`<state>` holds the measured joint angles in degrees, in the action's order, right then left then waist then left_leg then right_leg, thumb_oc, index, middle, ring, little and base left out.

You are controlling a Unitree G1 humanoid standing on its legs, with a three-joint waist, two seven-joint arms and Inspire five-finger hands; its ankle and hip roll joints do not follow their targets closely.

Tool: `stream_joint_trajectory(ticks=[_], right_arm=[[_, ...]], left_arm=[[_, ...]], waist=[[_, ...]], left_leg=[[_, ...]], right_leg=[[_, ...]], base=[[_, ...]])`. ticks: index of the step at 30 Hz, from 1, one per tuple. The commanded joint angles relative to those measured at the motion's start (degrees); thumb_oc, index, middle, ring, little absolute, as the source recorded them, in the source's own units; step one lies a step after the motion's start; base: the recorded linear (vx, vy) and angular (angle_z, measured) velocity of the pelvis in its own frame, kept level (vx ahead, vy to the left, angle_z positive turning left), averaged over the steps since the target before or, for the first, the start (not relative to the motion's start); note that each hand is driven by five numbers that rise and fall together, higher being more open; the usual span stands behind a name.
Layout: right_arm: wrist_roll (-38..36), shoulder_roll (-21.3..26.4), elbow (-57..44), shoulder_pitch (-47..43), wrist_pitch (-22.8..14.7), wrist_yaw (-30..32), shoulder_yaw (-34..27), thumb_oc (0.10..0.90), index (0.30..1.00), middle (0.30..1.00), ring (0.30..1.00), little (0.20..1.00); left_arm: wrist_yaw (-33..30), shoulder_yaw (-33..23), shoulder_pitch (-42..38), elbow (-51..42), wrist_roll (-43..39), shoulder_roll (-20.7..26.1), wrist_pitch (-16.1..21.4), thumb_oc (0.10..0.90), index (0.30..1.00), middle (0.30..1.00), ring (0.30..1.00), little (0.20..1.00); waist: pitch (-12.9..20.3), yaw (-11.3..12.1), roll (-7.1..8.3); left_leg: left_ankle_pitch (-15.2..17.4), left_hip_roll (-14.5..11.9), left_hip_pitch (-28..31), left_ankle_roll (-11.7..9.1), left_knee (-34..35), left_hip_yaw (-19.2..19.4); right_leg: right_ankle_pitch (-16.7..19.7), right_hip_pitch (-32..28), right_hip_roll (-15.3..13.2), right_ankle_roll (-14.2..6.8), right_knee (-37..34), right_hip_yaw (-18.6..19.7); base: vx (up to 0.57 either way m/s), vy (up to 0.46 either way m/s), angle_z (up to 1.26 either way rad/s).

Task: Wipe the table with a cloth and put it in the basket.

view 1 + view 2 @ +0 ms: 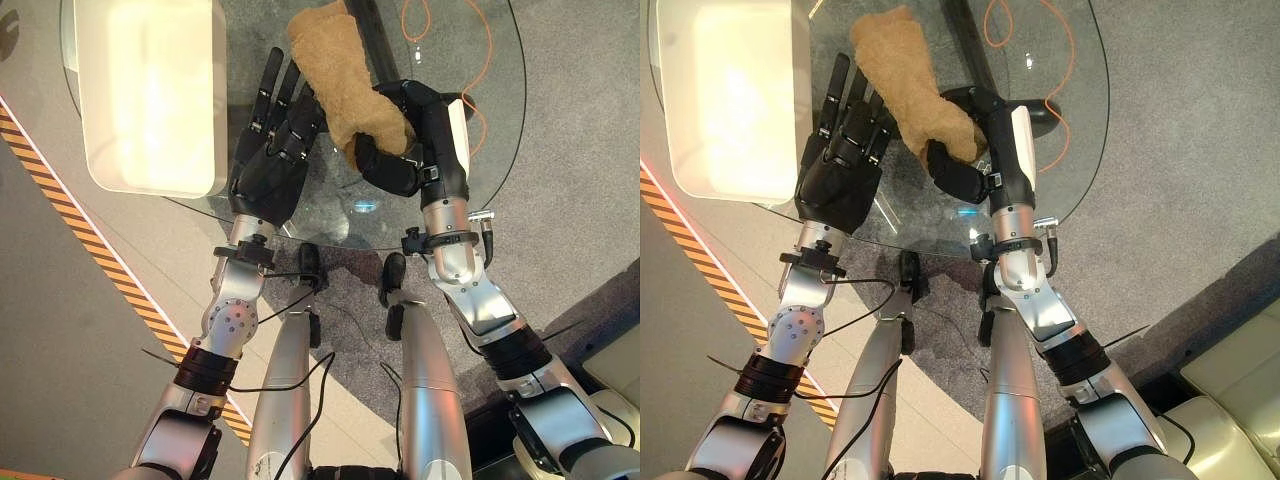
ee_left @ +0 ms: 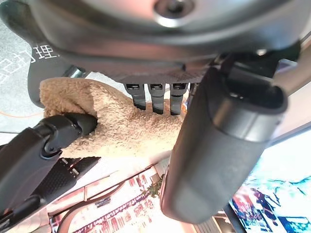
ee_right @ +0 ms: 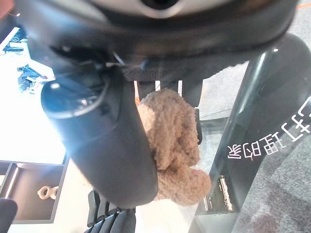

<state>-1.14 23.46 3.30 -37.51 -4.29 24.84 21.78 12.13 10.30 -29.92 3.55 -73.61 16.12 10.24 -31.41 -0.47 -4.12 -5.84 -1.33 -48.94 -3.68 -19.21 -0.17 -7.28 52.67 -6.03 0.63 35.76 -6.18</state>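
A tan fluffy cloth [image 1: 338,75] is held up above the round glass table [image 1: 500,120]. My right hand [image 1: 415,140] grips the cloth's near end, its fingers and thumb curled round the bunched fabric [image 3: 175,145]. My left hand [image 1: 272,150] hovers above the glass just left of the cloth, fingers straight and pointing away from me, their tips [image 2: 153,97] beside the cloth's edge [image 2: 121,131]. A white basket [image 1: 150,90] stands on the table's left part, beside the left hand.
An orange cable [image 1: 470,60] trails on the glass table at the far right. A black and yellow striped tape line [image 1: 90,250] runs across the floor on the left. A pale cushioned seat [image 1: 1240,380] sits at the lower right.
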Motion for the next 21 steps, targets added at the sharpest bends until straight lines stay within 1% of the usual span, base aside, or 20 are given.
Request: stream_joint_trajectory(ticks=[1,4,8,12,15,18,21], right_arm=[[4.1,-1.2,-13.7,-5.5,-7.3,-2.5,0.3,0.100,0.300,0.300,0.300,0.200],[4.1,-1.0,-14.0,-5.3,-6.9,-3.0,0.5,0.100,0.300,0.300,0.300,0.200],[4.3,-0.6,-13.6,-5.3,-6.3,-3.8,0.6,0.100,0.300,0.300,0.300,0.200],[5.8,0.0,-12.7,-5.4,-6.8,-4.7,0.8,0.100,0.300,0.300,0.300,0.200],[6.1,0.5,-12.7,-5.3,-6.7,-4.7,1.0,0.100,0.300,0.300,0.300,0.200],[6.4,1.0,-12.7,-5.2,-7.7,-4.8,0.9,0.100,0.300,0.300,0.300,0.200],[6.4,1.0,-13.0,-5.3,-8.2,-4.1,0.7,0.100,0.300,0.300,0.300,0.200]], left_arm=[[6.6,-0.8,-5.5,-11.0,-1.5,-1.3,2.1,0.800,0.900,0.900,0.900,0.900],[6.0,-1.0,-5.7,-11.1,-1.5,-1.3,2.8,0.800,0.900,0.900,0.900,0.900],[7.3,-1.7,-5.9,-11.1,-2.4,-1.2,2.7,0.800,0.900,0.900,0.900,0.900],[6.9,-2.0,-6.1,-11.7,-3.4,-1.6,2.5,0.800,0.900,0.900,0.900,0.900],[5.7,-2.3,-6.2,-11.9,-4.4,-1.7,3.7,0.800,0.900,0.900,0.900,0.900],[4.7,-2.8,-5.9,-11.8,-5.6,-1.7,5.1,0.800,0.900,0.900,0.900,0.900],[2.8,-3.0,-5.9,-11.7,-4.8,-1.8,5.9,0.800,0.900,0.900,0.900,0.900]], waist=[[1.6,-0.2,0.11],[1.6,-0.3,0.21],[1.6,-0.3,0.28],[1.6,-0.2,0.30],[1.6,-0.2,0.33],[1.6,-0.3,0.43],[1.6,-0.2,0.41]], left_leg=[[6.6,2.9,2.3,3.4,-3.5,3.9],[6.6,2.9,2.3,3.4,-3.5,3.8],[6.7,2.9,2.2,3.4,-3.7,3.7],[6.6,3.0,2.2,3.3,-3.6,3.6],[6.7,3.0,2.2,3.3,-3.6,3.6],[6.7,3.1,2.3,3.2,-3.7,3.5],[6.7,3.1,2.2,3.2,-3.7,3.4]], right_leg=[[2.8,-3.2,2.3,-2.0,-6.4,-0.9],[2.7,-3.1,2.3,-2.0,-6.2,-0.9],[2.6,-3.0,2.5,-1.9,-6.0,-0.7],[2.5,-3.0,2.3,-1.9,-6.0,-0.9],[2.5,-3.0,2.3,-1.9,-6.0,-0.9],[2.4,-3.1,2.4,-2.0,-6.0,-0.9],[2.3,-3.0,2.5,-2.0,-5.9,-0.9]], base=[[0.00,0.000,0.00],[0.00,0.000,0.00],[0.00,0.000,0.00],[0.00,0.000,0.00],[0.00,0.000,0.00],[0.00,0.000,0.00],[0.00,0.000,0.00]])
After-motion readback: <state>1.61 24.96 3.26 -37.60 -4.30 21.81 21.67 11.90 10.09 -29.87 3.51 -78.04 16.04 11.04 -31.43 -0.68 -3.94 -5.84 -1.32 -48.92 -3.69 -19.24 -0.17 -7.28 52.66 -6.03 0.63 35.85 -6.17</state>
